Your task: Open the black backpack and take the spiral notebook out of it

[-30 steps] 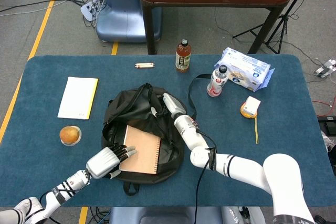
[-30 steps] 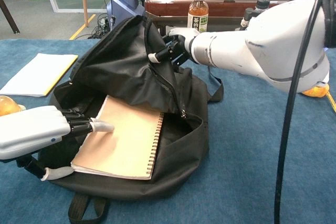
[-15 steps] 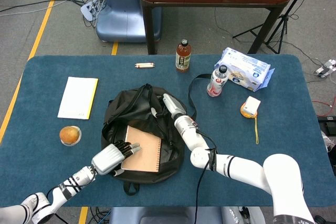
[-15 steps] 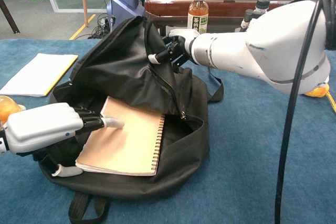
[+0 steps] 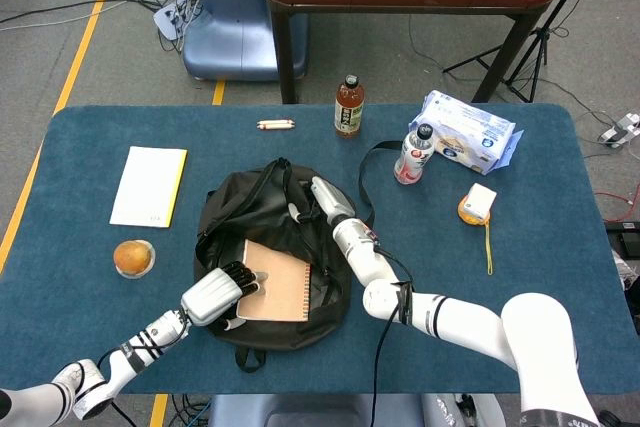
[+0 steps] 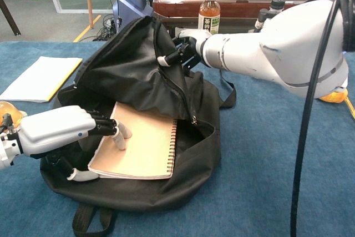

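backpack [image 6: 144,76]: I see matt black cloth, soft and creased, with a faint sheen on the folds.
spiral notebook [image 6: 143,148]: I read a matt tan card cover, dark wire coil along one edge.
left hand [image 6: 61,131]: smooth glossy white plastic shell, black fingers with pale tips.
right hand [image 6: 186,48]: same white shell; I think rubbery tips, though they're small here.
table [image 6: 266,192]: blue cloth, rough, carpet-like nap.
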`<state>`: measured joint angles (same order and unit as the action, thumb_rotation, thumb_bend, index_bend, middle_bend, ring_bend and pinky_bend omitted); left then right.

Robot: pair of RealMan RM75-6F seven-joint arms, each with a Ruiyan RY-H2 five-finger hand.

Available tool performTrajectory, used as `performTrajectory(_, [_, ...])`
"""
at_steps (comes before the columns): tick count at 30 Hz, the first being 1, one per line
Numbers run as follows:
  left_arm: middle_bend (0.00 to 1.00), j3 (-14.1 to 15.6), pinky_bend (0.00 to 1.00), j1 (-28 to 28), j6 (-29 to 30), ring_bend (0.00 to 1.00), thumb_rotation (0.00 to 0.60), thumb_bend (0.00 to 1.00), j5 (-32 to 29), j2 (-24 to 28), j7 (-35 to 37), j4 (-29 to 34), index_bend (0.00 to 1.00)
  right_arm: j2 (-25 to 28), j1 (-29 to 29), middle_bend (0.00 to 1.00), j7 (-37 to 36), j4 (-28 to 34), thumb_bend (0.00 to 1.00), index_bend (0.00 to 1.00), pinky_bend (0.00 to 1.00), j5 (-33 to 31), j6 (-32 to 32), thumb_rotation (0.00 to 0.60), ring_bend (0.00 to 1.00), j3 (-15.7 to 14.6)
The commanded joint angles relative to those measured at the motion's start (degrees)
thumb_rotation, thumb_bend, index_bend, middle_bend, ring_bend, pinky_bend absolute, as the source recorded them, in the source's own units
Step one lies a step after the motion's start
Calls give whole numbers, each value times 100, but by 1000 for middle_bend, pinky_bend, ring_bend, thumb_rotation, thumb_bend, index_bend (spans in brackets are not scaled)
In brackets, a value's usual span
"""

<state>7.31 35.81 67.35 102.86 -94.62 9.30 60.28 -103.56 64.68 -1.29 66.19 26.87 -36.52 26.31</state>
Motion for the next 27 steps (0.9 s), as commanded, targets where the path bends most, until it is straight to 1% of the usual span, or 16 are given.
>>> performTrajectory(1, [282,18,210,-18,128,299,600,226,29,-84,112,-146,367,-3,2,667,-6,-15,638,867,791,-3,18,600,665,-1])
performTrajectory(9, [336,56,261,-26,415,371,600,321,124,-231,334,-512,427,23,19,667,-4,-46,633,867,791,-29,40,600,666,14])
performTrajectory(15, [425,63,313,-24,686,447,600,389,194,-361,628,-796,542,97,33,667,33,23,630,867,791,-84,0,600,666,36])
performTrajectory(20, [583,113,368,-34,931,549,600,502,288,-469,858,-1043,674,178,43,667,71,138,627,867,791,-126,-40,600,665,49])
performTrajectory(25, [703,149,437,-111,1134,630,600,577,288,-501,1047,-1142,724,228,26,667,91,221,624,867,791,-175,-70,600,665,24])
performTrajectory(27, [731,153,449,-175,1258,650,600,590,262,-486,1183,-1144,737,237,16,667,93,232,624,867,791,-190,-76,600,666,9])
